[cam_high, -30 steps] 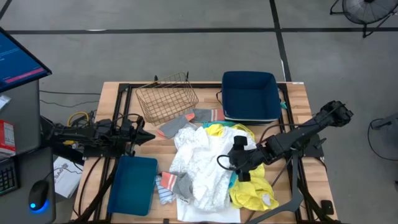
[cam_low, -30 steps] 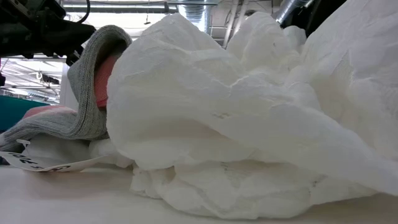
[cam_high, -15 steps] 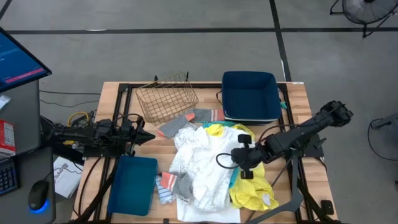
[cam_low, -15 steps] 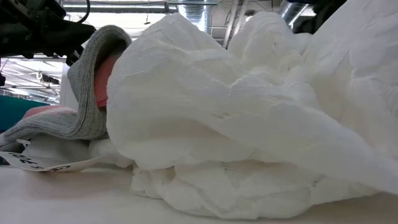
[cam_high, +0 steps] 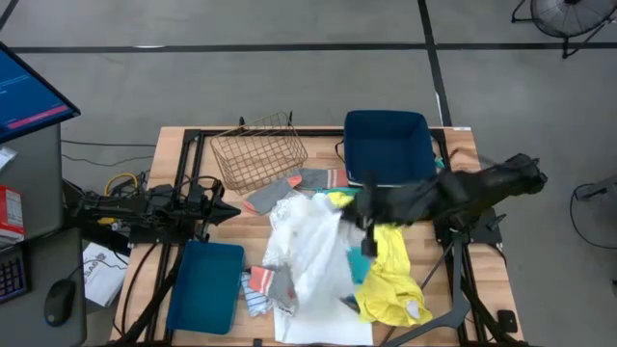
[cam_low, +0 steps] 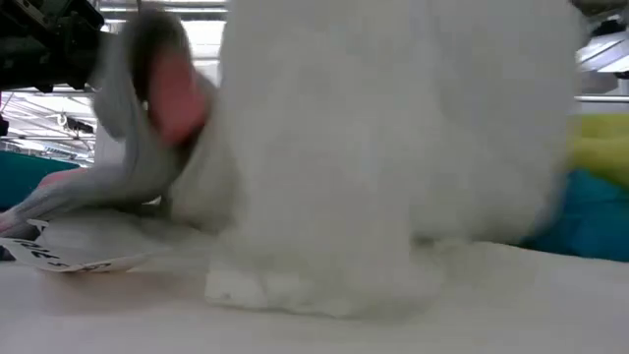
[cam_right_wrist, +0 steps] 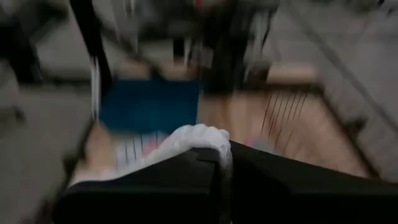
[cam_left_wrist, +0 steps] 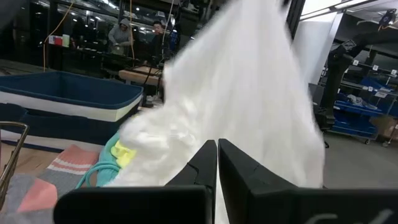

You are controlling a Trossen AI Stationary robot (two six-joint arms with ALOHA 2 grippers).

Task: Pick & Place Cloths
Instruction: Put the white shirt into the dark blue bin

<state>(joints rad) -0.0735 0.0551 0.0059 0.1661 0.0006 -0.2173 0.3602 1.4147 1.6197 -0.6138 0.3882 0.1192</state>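
Note:
My right gripper (cam_high: 355,209) hangs raised over the middle of the table, shut on a large white cloth (cam_high: 313,251) that trails down from it onto the pile. The same cloth fills the low view (cam_low: 393,147) and the left wrist view (cam_left_wrist: 249,93). A yellow cloth (cam_high: 390,281) and a bit of teal cloth (cam_high: 364,262) lie right of it. Grey and coral socks (cam_high: 268,285) rest at its near left. My left gripper (cam_left_wrist: 217,155) stays shut at the table's left side (cam_high: 229,212), holding nothing. My right gripper pinches a bunched fold of the white cloth (cam_right_wrist: 200,138) between its two shut fingers. It comes from the table's right, slanting down. The cloth hangs below the fingers, drawn out long, with its lower part (cam_high: 307,294) still on the pile and table.
A copper wire basket (cam_high: 260,159) and a dark blue bin (cam_high: 388,145) stand at the far side. A second blue bin (cam_high: 205,287) sits near left. Grey and coral cloths (cam_high: 301,181) lie by the basket. A white sheet (cam_high: 328,330) lies at the near edge.
My right gripper has taken hold of the white cloth and risen fast, shifting toward the far edge. The cloth has been pulled up from a spread heap into a tall hanging column, its lower end staying on the pile. More of the yellow cloth shows.

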